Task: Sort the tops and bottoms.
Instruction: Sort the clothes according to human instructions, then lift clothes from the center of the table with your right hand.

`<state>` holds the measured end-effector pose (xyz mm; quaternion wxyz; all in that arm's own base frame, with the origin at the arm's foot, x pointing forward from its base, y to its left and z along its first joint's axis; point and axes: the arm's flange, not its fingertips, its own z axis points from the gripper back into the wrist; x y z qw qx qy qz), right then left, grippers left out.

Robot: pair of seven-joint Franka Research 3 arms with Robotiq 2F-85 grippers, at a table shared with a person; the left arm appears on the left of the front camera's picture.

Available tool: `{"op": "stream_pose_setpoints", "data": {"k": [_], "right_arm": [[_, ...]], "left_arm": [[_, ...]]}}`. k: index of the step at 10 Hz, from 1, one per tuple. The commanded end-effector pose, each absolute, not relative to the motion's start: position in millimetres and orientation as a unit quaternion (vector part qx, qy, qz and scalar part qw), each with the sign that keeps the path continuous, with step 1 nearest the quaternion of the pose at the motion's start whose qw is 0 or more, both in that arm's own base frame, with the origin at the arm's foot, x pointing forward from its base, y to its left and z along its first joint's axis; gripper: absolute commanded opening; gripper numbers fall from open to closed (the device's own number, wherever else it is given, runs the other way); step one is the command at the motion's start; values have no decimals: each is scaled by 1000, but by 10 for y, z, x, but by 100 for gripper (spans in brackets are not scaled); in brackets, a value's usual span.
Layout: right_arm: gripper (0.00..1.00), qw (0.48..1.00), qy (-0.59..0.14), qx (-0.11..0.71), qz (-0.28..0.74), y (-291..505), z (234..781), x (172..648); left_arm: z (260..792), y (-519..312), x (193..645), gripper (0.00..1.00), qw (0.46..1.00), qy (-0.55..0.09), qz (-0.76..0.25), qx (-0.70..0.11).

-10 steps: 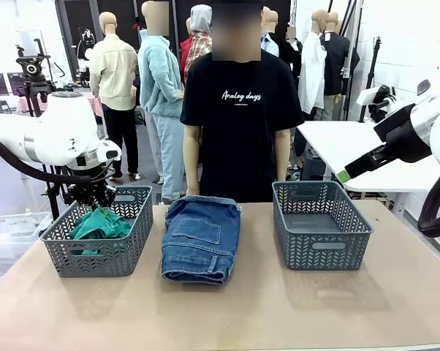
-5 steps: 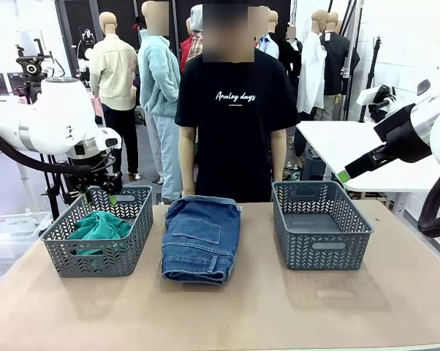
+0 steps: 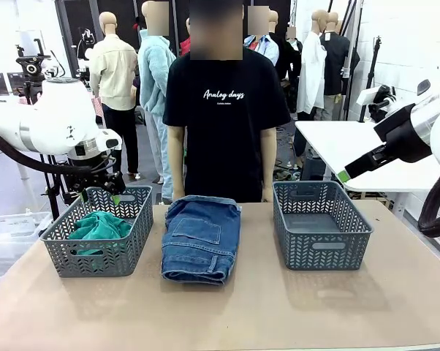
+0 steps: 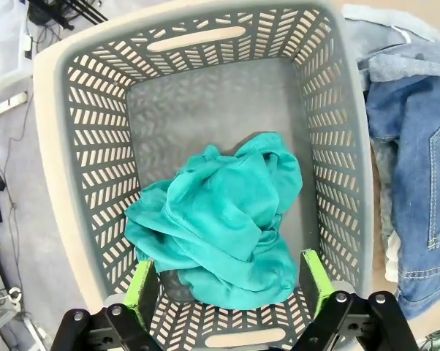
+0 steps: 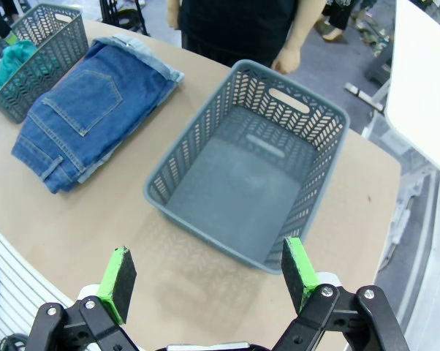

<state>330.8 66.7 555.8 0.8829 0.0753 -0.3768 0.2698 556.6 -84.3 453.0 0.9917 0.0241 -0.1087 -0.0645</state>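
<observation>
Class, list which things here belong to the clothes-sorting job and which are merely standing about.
Job: teal top, jeans, left basket, right basket.
Standing about: white side table, camera tripod.

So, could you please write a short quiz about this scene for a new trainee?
1. True or false: the teal-green garment lies inside the left basket.
2. Where do the folded jeans lie? A: in the left basket. B: on the table, between the left basket and the right basket. C: in the person's hands.
3. Fill in: the left gripper, above the garment, has its jaws ____.
Key: 1 true; 2 B; 3 open.
</observation>
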Motion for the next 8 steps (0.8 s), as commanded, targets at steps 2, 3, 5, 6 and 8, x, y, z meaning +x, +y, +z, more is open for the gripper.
{"op": "stream_pose_setpoints", "data": {"k": [2,3,5,6,8], "right_arm": [[100,883,-375,82,269,675,5547,3315],[100,883,-375,82,269,675,5547,3315],[100,883,-375,82,269,675,5547,3315],[100,883,-375,82,269,675,5547,3315],[100,883,-375,82,269,675,5547,3315]], "left_arm": [[4544,-827,5582,100,991,-115,-65,25],[4544,-827,5582,100,991,-115,-65,25],[4544,-827,5582,100,991,-115,-65,25],[4544,-827,5582,100,991,-115,-65,25],[4544,-827,5582,100,991,-115,-65,25]]}}
